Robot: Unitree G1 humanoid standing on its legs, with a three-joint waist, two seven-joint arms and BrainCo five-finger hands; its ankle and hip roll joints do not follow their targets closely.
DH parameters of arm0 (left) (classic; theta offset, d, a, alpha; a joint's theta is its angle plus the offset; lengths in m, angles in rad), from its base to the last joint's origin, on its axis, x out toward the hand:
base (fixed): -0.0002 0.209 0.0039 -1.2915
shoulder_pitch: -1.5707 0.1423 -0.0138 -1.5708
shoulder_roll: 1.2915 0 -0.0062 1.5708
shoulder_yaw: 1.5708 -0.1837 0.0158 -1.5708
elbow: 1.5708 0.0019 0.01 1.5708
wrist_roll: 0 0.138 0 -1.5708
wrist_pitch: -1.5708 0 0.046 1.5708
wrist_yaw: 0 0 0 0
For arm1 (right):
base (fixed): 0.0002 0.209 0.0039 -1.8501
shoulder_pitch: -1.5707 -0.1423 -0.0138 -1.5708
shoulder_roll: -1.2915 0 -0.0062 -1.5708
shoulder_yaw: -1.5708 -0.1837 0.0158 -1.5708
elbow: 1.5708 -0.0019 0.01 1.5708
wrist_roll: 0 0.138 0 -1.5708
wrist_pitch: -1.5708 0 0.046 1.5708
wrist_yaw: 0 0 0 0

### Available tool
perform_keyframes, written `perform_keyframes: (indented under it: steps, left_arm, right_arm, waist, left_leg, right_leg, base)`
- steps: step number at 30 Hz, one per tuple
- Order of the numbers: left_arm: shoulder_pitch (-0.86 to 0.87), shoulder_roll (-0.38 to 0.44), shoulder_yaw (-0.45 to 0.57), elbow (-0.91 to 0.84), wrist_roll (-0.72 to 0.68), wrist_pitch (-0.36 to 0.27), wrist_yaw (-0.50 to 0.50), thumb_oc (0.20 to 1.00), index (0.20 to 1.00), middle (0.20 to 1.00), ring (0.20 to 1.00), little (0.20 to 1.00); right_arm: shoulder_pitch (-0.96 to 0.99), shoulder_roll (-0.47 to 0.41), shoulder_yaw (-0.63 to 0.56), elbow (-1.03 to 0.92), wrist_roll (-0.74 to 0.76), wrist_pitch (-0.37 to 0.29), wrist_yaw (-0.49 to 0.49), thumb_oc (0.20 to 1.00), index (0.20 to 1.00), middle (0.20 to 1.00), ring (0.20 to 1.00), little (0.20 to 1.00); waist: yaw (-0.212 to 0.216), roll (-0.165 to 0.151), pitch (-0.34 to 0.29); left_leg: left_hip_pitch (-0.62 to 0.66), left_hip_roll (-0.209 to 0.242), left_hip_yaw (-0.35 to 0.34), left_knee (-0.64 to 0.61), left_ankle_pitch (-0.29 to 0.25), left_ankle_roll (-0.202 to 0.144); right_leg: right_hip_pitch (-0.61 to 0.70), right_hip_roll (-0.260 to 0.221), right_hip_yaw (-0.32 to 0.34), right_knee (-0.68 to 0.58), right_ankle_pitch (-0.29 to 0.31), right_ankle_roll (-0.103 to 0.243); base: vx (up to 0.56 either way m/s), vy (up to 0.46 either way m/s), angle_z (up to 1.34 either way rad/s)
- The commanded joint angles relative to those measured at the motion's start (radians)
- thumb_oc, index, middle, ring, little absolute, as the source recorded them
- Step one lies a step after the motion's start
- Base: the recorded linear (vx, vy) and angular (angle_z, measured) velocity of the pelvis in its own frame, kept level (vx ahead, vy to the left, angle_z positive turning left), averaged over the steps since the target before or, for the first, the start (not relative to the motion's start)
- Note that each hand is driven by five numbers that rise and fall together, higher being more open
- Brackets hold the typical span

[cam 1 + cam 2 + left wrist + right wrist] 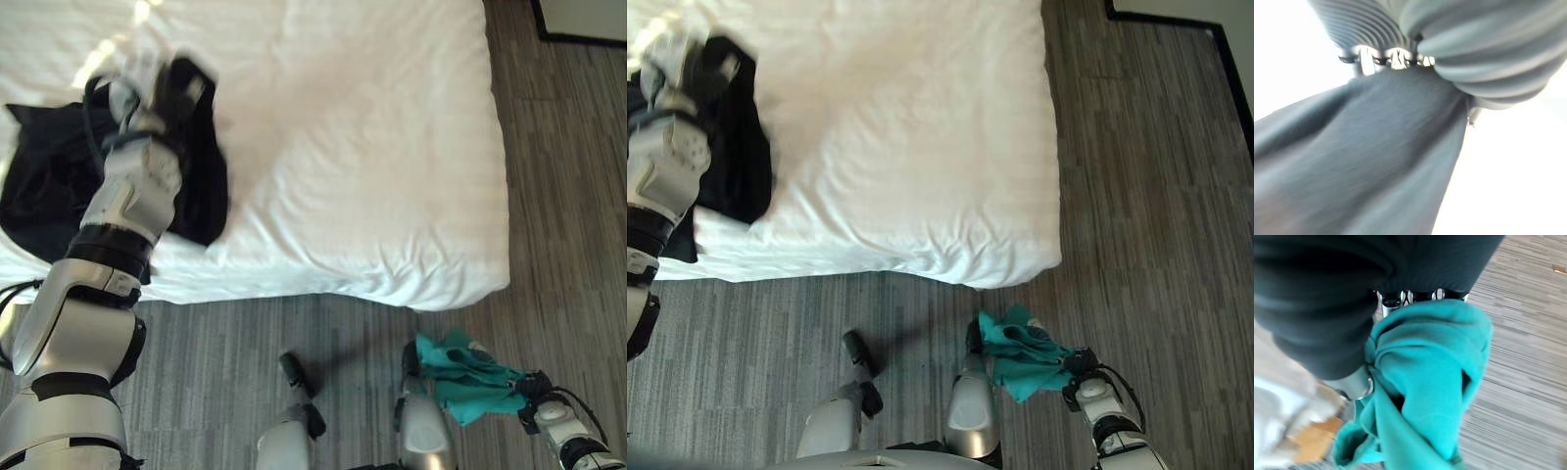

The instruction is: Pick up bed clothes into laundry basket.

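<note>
Daylight falls on the white bed [372,147] from the upper left of the frame, glaring there, and dims toward the grey floor [568,196]. The left hand [147,83] and black garment [201,166] are motion-blurred. Both wrist views are soft, though the teal cloth [1435,382] is fairly sharp.

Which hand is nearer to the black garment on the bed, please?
Left. The left hand is on the black garment, gripping it; the right hand holds a teal cloth over the floor.

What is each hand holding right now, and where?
The left hand grips bunched black clothing on the bed. The right hand clutches a bundled teal cloth.
</note>
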Motion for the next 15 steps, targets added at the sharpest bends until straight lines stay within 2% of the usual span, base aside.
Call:
perform_keyframes:
  steps: [1, 2, 4, 6, 7, 8, 9, 10, 12, 13, 15]
  left_arm:
    - [-0.016, -0.084, 0.015, 0.02, -0.04, -0.12, 0.111, 0.2, 0.2, 0.2, 0.2, 0.2]
    - [0.028, -0.114, 0.041, -0.073, -0.092, -0.166, 0.116, 0.2, 0.2, 0.2, 0.2, 0.2]
    - [0.12, -0.184, 0.074, -0.171, -0.154, -0.189, 0.121, 0.2, 0.2, 0.2, 0.2, 0.2]
    - [0.176, -0.263, 0.076, -0.243, -0.212, -0.206, 0.087, 0.2, 0.2, 0.2, 0.2, 0.2]
    - [0.18, -0.264, 0.079, -0.248, -0.213, -0.204, 0.085, 0.2, 0.2, 0.2, 0.2, 0.2]
    - [0.222, -0.31, 0.079, -0.285, -0.251, -0.221, 0.068, 0.2, 0.2, 0.2, 0.2, 0.2]
    - [0.313, -0.372, 0.068, -0.355, -0.295, -0.225, -0.006, 0.2, 0.2, 0.2, 0.2, 0.2]
    - [0.363, -0.4, 0.062, -0.387, -0.326, -0.228, -0.043, 0.2, 0.2, 0.2, 0.2, 0.2]
    - [0.455, -0.44, 0.04, -0.42, -0.379, -0.24, -0.107, 0.2, 0.2, 0.2, 0.2, 0.2]
    - [0.496, -0.455, 0.028, -0.432, -0.402, -0.236, -0.134, 0.2, 0.2, 0.2, 0.2, 0.2]
    - [0.595, -0.477, 0.011, -0.464, -0.452, -0.225, -0.185, 0.2, 0.2, 0.2, 0.2, 0.2]
  right_arm:
    - [0.033, -0.029, 0.006, 0.045, -0.02, 0.012, -0.042, 0.2, 0.2, 0.2, 0.2, 0.2]
    - [0.034, -0.032, 0.003, 0.022, -0.027, 0.006, -0.057, 0.2, 0.2, 0.2, 0.2, 0.2]
    - [0.031, -0.042, 0.006, -0.052, -0.048, -0.002, -0.082, 0.2, 0.2, 0.2, 0.2, 0.2]
    - [0.028, -0.067, 0.006, -0.144, -0.075, -0.004, -0.1, 0.2, 0.2, 0.2, 0.2, 0.2]
    - [0.032, -0.069, 0.004, -0.149, -0.076, 0.0, -0.1, 0.2, 0.2, 0.2, 0.2, 0.2]
    - [0.032, -0.076, -0.004, -0.203, -0.09, -0.004, -0.116, 0.2, 0.2, 0.2, 0.2, 0.2]
    - [0.046, -0.088, -0.036, -0.296, -0.119, 0.006, -0.131, 0.2, 0.2, 0.2, 0.2, 0.2]
    - [0.054, -0.091, -0.057, -0.341, -0.14, 0.012, -0.145, 0.2, 0.2, 0.2, 0.2, 0.2]
    - [0.061, -0.1, -0.096, -0.422, -0.18, 0.018, -0.17, 0.2, 0.2, 0.2, 0.2, 0.2]
    - [0.057, -0.105, -0.11, -0.455, -0.207, 0.02, -0.182, 0.2, 0.2, 0.2, 0.2, 0.2]
    - [0.046, -0.104, -0.119, -0.518, -0.257, 0.031, -0.206, 0.2, 0.2, 0.2, 0.2, 0.2]
  waist:
    - [-0.005, 0.001, -0.167]
    - [-0.009, 0.001, -0.164]
    - [-0.016, 0.016, -0.154]
    - [-0.027, 0.044, -0.146]
    - [-0.023, 0.046, -0.147]
    - [-0.035, 0.067, -0.141]
    - [-0.039, 0.105, -0.143]
    - [-0.04, 0.105, -0.152]
    - [-0.033, 0.088, -0.18]
    - [-0.028, 0.07, -0.197]
    - [0.006, 0.055, -0.234]
  left_leg:
    - [0.077, 0.085, -0.002, 0.007, -0.173, -0.096]
    - [0.08, 0.076, -0.005, 0.007, -0.174, -0.086]
    - [0.106, 0.077, 0.014, 0.007, -0.177, -0.06]
    - [0.138, 0.085, 0.059, 0.007, -0.185, -0.019]
    - [0.137, 0.085, 0.063, 0.007, -0.181, -0.018]
    - [0.148, 0.091, 0.088, 0.007, -0.182, 0.007]
    - [0.166, 0.086, 0.113, 0.007, -0.184, 0.039]
    - [0.169, 0.071, 0.123, 0.007, -0.186, 0.051]
    - [0.172, 0.03, 0.154, 0.007, -0.19, 0.075]
    - [0.173, 0.002, 0.183, 0.007, -0.195, 0.088]
    - [0.188, -0.021, 0.287, 0.007, -0.209, 0.116]
  right_leg:
    - [-0.031, -0.124, 0.059, 0.023, 0.06, 0.04]
    - [-0.027, -0.125, 0.069, 0.074, 0.07, 0.04]
    - [-0.044, -0.123, 0.085, 0.229, 0.021, 0.04]
    - [-0.036, -0.13, 0.049, 0.44, -0.013, 0.027]
    - [-0.042, -0.13, 0.055, 0.444, -0.012, 0.026]
    - [-0.034, -0.116, 0.043, 0.58, -0.039, 0.017]
    - [-0.069, -0.059, 0.053, 0.812, -0.095, 0.007]
    - [-0.061, -0.024, 0.046, 0.859, -0.108, 0.007]
    - [-0.003, 0.054, -0.001, 0.825, -0.115, 0.015]
    - [0.038, 0.069, -0.036, 0.771, -0.112, 0.023]
    - [0.146, 0.051, -0.164, 0.677, -0.083, 0.014]
  base:
    - [0.0, 0.077, 0.16]
    - [-0.09, 0.11, 0.01]
    - [-0.08, 0.242, -0.19]
    - [-0.09, 0.278, -0.39]
    - [-0.1, 0.286, -0.53]
    - [-0.12, 0.453, -0.65]
    - [-0.11, 0.554, -0.76]
    - [-0.05, 0.447, -1.21]
    - [-0.04, 0.183, -0.79]
    - [-0.08, 0.14, -0.37]
    - [-0.13, 0.2, -1.41]
